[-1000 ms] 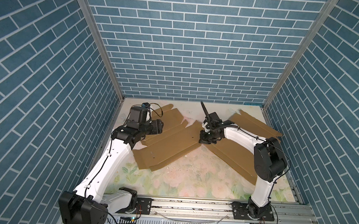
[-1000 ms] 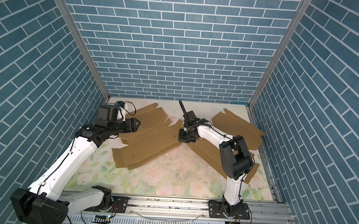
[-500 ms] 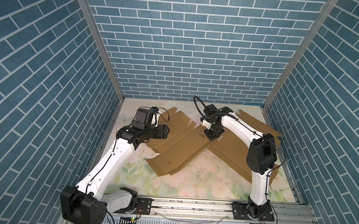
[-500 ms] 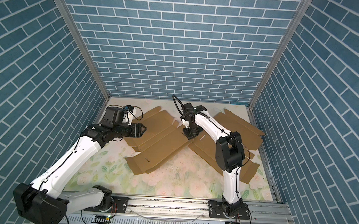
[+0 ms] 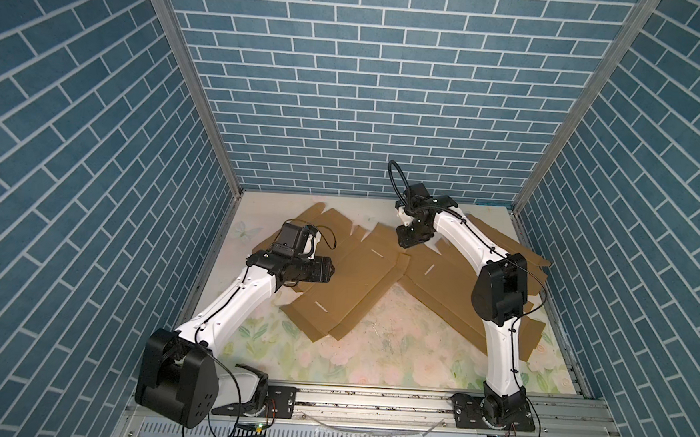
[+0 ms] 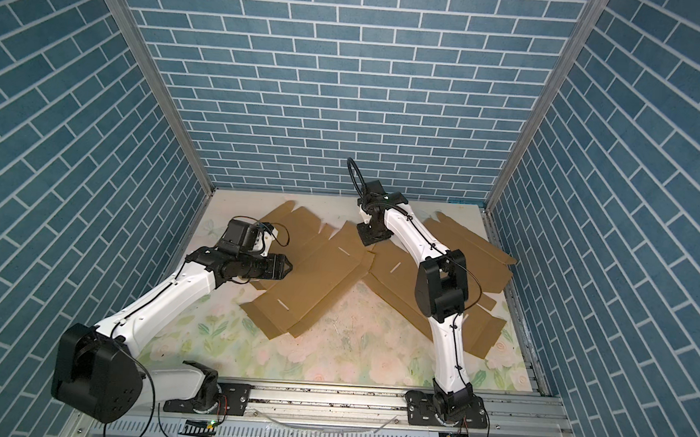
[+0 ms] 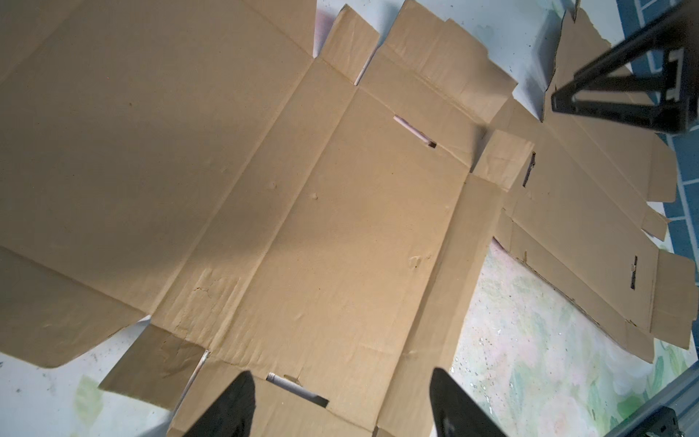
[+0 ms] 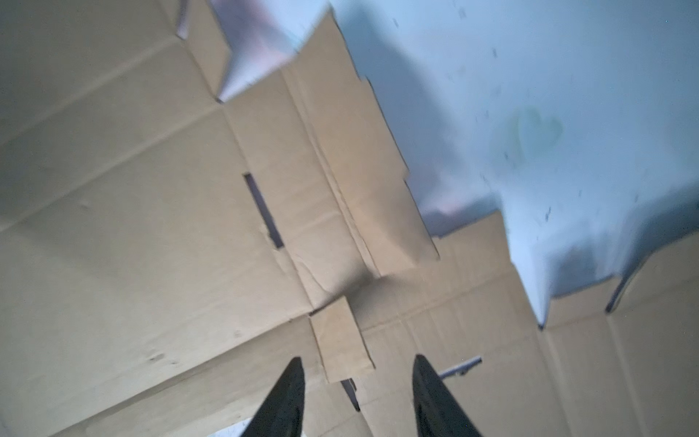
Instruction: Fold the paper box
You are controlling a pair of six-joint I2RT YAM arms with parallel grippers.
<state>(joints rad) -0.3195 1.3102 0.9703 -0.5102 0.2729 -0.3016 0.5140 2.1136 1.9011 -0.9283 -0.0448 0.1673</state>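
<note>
The flat brown cardboard box blank lies flat in the middle, long axis near-left to far-right; my left gripper hovers wide open, empty, over its left side, my right gripper parted, empty, above its far end

Left arm reaches from its near-left base forward toward the middle. Its wrist is tilted and the left gripper points down at a slant to the right, with the jaws standing wide apart in the left wrist view. Right arm rises from its near-right base to a high elbow, and the forearm runs to the far middle, where the right gripper points steeply down, its fingers parted in the right wrist view.
</note>
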